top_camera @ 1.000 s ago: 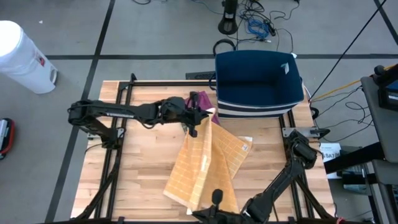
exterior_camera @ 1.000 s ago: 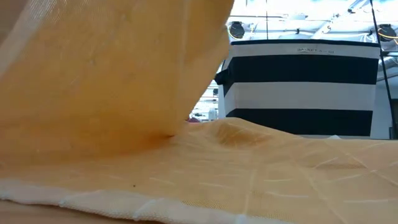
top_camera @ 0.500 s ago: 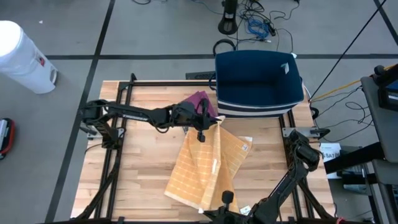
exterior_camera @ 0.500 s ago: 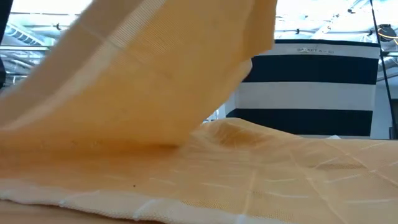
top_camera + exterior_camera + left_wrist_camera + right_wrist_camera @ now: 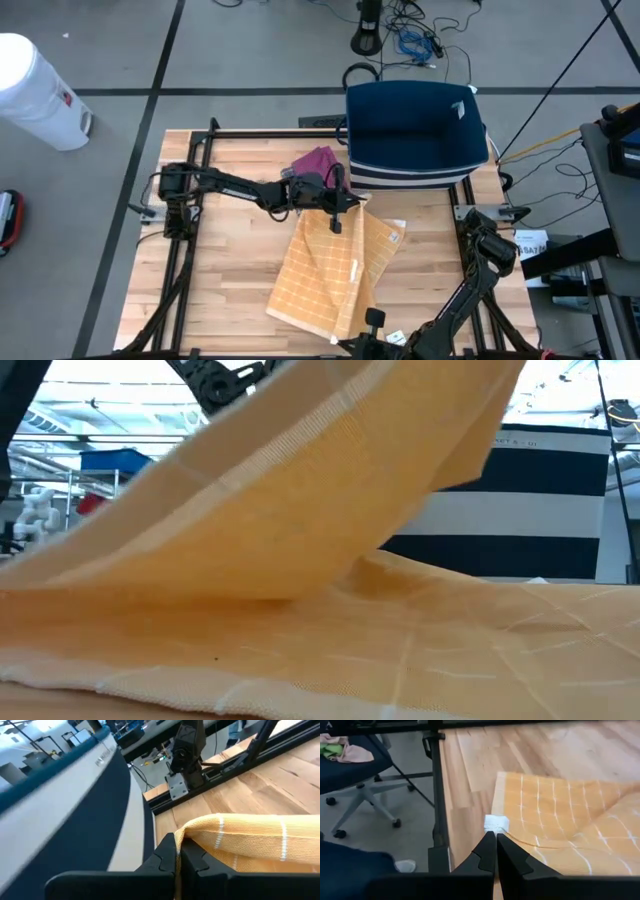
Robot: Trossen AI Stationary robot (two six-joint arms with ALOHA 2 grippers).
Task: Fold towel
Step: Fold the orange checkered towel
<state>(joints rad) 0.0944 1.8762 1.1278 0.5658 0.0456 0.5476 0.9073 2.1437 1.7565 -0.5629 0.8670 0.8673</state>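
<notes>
We hold the towel (image 5: 335,265) mid counter (image 5: 230,290) w/ both jaws clamped on it, left gripper (image 5: 335,205) lifting a corner at 12 o'clock, right gripper (image 5: 372,322) at 6, so it can fold over.

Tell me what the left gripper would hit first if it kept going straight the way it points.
Probably the navy-and-white striped basket. The left gripper, shut on the orange towel, points toward it in the left wrist view. Depth is unclear, so the gap cannot be judged.
</notes>
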